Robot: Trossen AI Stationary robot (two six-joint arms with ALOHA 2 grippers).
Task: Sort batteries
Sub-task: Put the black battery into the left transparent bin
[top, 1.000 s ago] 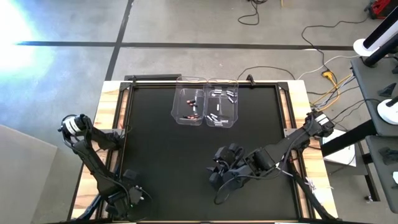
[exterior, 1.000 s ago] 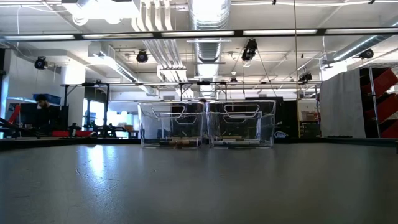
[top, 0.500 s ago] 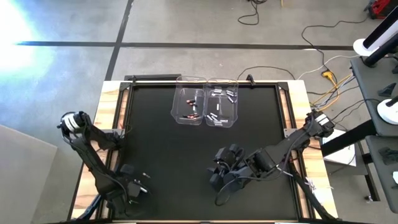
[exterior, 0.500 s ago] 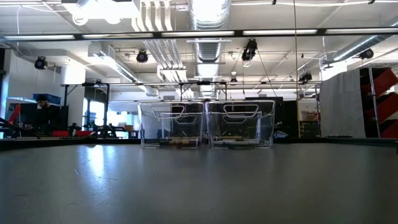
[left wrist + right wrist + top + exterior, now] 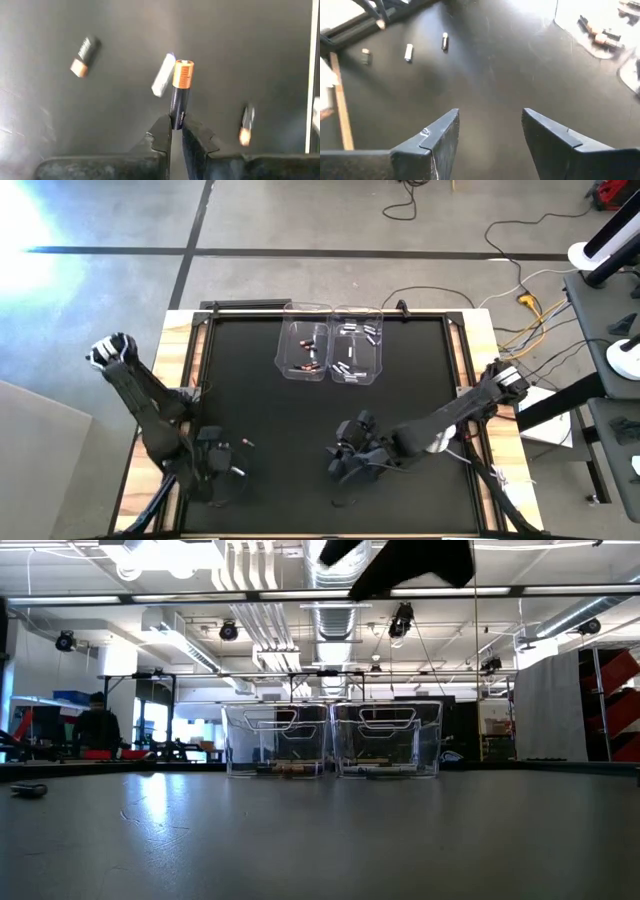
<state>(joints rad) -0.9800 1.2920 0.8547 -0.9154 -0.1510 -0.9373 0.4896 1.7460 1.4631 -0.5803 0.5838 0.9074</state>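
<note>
My left gripper (image 5: 175, 128) hangs over the black mat's near left part (image 5: 218, 463), shut on a dark battery with a copper end (image 5: 180, 95). Below it loose batteries lie on the mat: a dark-and-copper one (image 5: 85, 56), a silver one (image 5: 163, 75) and another (image 5: 246, 125). My right gripper (image 5: 490, 130) stands open over the near middle of the mat (image 5: 345, 465) with nothing between its fingers. Two clear bins (image 5: 305, 350) (image 5: 357, 352) at the far middle hold sorted batteries. My left gripper pinches the battery's dark end (image 5: 176, 119) between its two fingertips. The fingers point steeply down, and the battery lies along them, sticking out past their tips with its copper end (image 5: 183, 74) farthest away. It is lifted clear of the mat.
The right wrist view shows loose batteries (image 5: 408, 51) (image 5: 444, 41) (image 5: 365, 55) near the mat's left edge. One battery (image 5: 28, 790) lies at the left in the low view. Wooden table borders (image 5: 180, 380) flank the mat. Bare mat lies between the grippers and the bins.
My left gripper has risen and shifted slightly; loose batteries beside it now show. My right gripper has sunk a little and shifted slightly left, and its arm now shows at the top of the low view.
</note>
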